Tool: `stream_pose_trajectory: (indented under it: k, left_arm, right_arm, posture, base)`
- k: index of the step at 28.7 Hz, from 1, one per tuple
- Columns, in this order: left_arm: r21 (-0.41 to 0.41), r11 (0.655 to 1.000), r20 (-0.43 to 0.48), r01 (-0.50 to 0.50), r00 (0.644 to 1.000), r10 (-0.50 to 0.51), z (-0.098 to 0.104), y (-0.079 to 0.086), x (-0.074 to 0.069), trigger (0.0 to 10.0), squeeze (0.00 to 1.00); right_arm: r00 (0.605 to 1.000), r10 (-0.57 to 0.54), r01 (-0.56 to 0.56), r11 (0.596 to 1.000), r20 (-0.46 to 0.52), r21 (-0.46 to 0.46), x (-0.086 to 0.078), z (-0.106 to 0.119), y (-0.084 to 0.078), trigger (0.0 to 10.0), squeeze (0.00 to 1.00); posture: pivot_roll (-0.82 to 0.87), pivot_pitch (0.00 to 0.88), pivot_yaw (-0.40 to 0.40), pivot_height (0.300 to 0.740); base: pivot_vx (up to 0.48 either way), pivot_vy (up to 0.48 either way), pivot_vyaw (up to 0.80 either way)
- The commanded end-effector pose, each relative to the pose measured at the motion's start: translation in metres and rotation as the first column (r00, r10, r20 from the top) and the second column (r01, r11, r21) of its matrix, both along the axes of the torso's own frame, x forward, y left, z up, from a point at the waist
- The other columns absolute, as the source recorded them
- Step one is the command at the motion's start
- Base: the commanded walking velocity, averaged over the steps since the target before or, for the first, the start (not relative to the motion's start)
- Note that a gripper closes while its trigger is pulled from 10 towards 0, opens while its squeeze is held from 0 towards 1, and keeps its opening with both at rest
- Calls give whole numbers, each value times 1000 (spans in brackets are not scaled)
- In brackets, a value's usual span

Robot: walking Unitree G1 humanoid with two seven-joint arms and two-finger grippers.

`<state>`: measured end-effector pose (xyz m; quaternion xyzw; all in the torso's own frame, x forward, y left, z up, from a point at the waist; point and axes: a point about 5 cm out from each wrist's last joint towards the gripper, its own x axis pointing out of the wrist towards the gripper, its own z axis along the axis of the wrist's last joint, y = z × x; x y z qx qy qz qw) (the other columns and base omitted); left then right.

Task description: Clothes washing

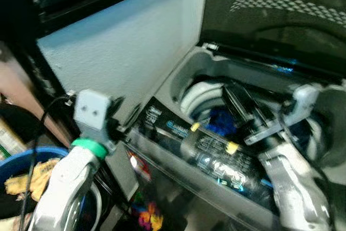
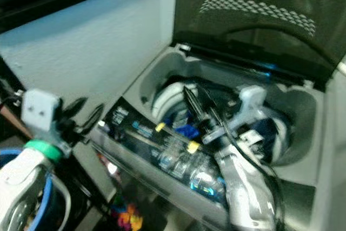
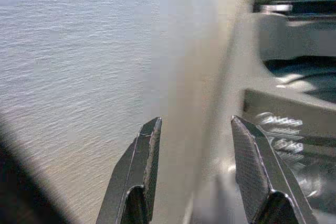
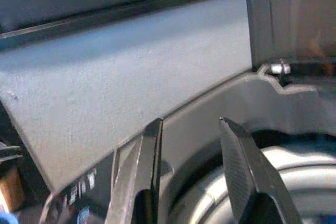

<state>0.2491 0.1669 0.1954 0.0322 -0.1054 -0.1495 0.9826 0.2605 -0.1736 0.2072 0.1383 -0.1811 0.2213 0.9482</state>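
Ribbed black right end effector [image 4: 189, 171] spread over curved grey washer rim [image 4: 220, 103].

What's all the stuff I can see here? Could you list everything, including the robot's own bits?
Washing machine: one, grey top-loader, in front of the robot.
Lid: one, dark, raised upright at the back.
Control panel: one, black with lit markings, along the near edge.
Drum rim: one, white, inside the opening.
Blue clothing: some, down in the drum.
Wall: pale blue-grey, left of the machine.
Basket: one, blue, lower left; contents blurred.
Left gripper: fingers apart, empty, beside the machine's left edge.
Right gripper: fingers apart, empty, over the drum opening.
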Motion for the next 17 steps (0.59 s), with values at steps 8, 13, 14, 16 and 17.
stream_pose_trajectory:
  k: [8, 13, 14, 16, 17]
  left_arm:
    - [-10, 996, 75, 94, 993, -93, 23, -15, -10, 10000, 0]
    - [-8, 995, 95, 98, 991, -97, 28, -18, 0, 10000, 0]
    - [-13, 995, 99, 97, 990, -95, 30, -18, 0, 10000, 0]
    - [-18, 997, 97, 69, 993, -67, 34, -17, 5, 10000, 0]
    - [-4, 999, 87, 54, 995, -54, 35, -17, 8, 10000, 0]
  right_arm:
    - [999, 29, -31, 996, 26, 86, -21, 12, 12, 10000, 0]
    - [999, 18, -24, 992, 45, 122, -17, 20, 14, 10000, 0]
    - [999, 15, -21, 991, 45, 129, -16, 22, 13, 10000, 0]
    - [999, -3, -4, 991, 51, 135, -11, 25, 10, 10000, 0]
    - [999, -13, 6, 991, 48, 136, -9, 25, 9, 10000, 0]
  posture:
    - [75, 0, 111, 740]
    - [71, 0, 107, 740]
    - [71, 0, 107, 740]
    - [72, 0, 98, 740]
    - [72, 0, 98, 740]
  base:
    - [0, 0, 800]
    - [0, 0, 800]
    - [0, 0, 800]
    - [0, 0, 800]
    - [0, 0, 800]
